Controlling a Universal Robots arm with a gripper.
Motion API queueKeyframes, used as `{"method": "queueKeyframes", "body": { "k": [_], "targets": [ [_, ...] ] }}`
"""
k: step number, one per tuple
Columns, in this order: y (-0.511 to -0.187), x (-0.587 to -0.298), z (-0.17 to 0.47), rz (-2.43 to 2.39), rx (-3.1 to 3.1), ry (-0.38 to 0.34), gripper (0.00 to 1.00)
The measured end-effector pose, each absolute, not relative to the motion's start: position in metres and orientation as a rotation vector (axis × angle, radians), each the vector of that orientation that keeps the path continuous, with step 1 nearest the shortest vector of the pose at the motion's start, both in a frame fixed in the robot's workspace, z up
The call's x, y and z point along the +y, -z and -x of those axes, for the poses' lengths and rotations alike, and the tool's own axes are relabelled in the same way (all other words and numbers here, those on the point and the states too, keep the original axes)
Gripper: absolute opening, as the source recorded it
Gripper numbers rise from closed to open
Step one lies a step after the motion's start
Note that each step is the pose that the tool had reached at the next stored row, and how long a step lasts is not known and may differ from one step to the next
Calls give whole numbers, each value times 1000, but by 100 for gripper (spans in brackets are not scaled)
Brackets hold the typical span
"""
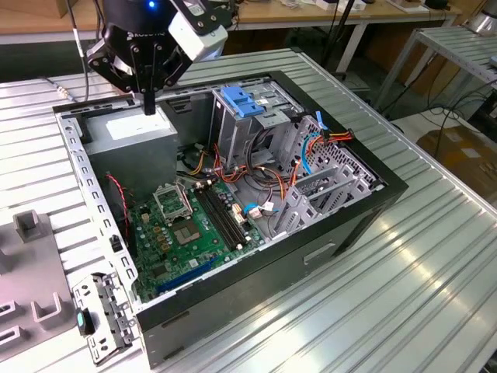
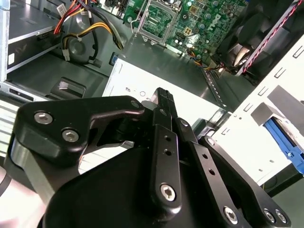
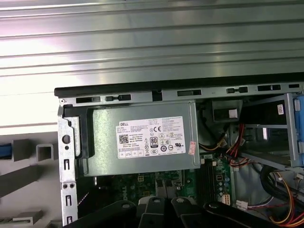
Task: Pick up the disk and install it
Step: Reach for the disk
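Above power supply (image 1: 136,128), claw (image 1: 149,107) hung closed, empty; judged it must open wide, square up before gripping disk.

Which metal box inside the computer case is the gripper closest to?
The grey power supply with the white sticker: the gripper hangs right above it. The bare-metal drive cage stands farther toward the exterior view's right.

The table (image 1: 404,295) is shiny ribbed metal, the power supply (image 3: 104,142) dull grey metal, the hand (image 1: 149,106) matt black.
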State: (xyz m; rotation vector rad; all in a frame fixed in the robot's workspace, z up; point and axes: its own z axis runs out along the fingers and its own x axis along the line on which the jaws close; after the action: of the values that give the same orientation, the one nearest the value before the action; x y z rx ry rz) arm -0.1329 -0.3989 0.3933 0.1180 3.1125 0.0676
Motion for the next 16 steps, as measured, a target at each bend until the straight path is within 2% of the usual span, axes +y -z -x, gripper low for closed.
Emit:
{"method": "queueKeyframes", "body": {
  "k": [16],
  "targets": [
    [-393,-399,142,-118,3113,-68,11]
  ]
}}
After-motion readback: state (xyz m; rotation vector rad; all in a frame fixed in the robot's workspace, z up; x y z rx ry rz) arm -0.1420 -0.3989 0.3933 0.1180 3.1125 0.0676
